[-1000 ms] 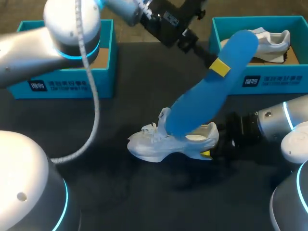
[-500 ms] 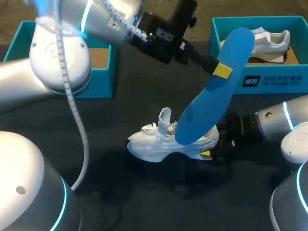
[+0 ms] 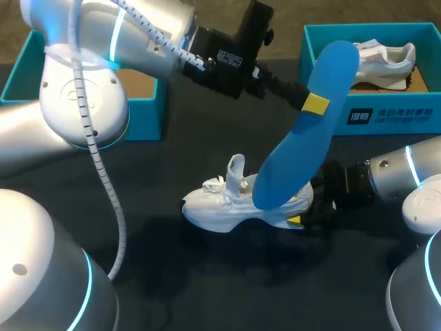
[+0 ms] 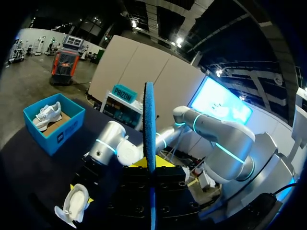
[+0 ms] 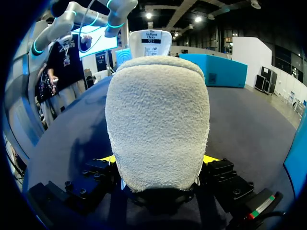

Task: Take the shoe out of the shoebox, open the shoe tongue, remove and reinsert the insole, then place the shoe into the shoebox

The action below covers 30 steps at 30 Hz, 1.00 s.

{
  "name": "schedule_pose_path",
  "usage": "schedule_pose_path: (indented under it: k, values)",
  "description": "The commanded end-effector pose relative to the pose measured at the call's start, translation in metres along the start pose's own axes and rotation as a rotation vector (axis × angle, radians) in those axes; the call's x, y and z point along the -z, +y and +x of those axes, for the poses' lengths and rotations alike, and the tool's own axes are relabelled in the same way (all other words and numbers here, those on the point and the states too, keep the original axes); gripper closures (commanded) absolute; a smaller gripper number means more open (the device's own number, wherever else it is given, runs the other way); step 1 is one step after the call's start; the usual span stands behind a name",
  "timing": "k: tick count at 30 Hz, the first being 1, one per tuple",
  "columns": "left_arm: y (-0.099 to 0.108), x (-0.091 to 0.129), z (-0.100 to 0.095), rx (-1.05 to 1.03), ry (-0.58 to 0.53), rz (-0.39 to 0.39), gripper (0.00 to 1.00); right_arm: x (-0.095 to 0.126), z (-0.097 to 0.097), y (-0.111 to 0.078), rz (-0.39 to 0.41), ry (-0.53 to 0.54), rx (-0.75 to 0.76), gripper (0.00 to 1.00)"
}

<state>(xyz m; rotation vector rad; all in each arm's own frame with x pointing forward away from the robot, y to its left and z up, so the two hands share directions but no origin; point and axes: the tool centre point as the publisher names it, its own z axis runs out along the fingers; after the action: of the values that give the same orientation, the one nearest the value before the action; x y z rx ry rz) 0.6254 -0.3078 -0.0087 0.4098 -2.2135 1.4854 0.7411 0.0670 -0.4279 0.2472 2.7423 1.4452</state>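
Note:
A white shoe (image 3: 234,205) stands upright on the dark table, tongue pulled up. My right gripper (image 3: 303,215) is shut on its heel; in the right wrist view the fuzzy heel (image 5: 158,120) fills the gap between the yellow tips of that gripper (image 5: 160,162). My left gripper (image 3: 313,103) is shut on a blue insole (image 3: 289,158), pinching it near its upper end. The insole slants down, with its lower end well above the shoe. In the left wrist view the insole (image 4: 149,120) shows edge-on between the fingers of the left gripper (image 4: 150,165), with the shoe (image 4: 74,207) below.
A blue shoebox (image 3: 365,117) at the back right holds a second white shoe (image 3: 386,56). Another blue shoebox (image 3: 148,107) stands at the back left, partly hidden by my left arm. Bare dark table lies in front of the shoe.
The left arm swung round and the insole stands steeper, its lower end shifted right. The right gripper and shoe stayed put.

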Motion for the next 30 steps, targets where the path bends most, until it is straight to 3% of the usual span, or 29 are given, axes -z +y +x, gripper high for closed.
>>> schedule_pose_path:
  k: [1,15,22,30]
  values:
    - [-0.009,0.000,0.006,0.026,0.026,0.062,1.00,-0.002,0.000,-0.001,0.003,-0.002,-0.001,1.00]
    - [-0.044,0.018,0.032,0.121,0.058,0.225,1.00,-0.002,0.000,-0.001,0.003,-0.002,-0.001,1.00]
    - [-0.043,0.039,0.045,0.190,0.083,0.271,1.00,-0.002,0.000,-0.001,0.003,-0.002,-0.001,1.00]
    - [-0.025,0.058,0.049,0.217,0.111,0.295,1.00,-0.002,0.000,-0.001,0.003,-0.002,-0.001,1.00]
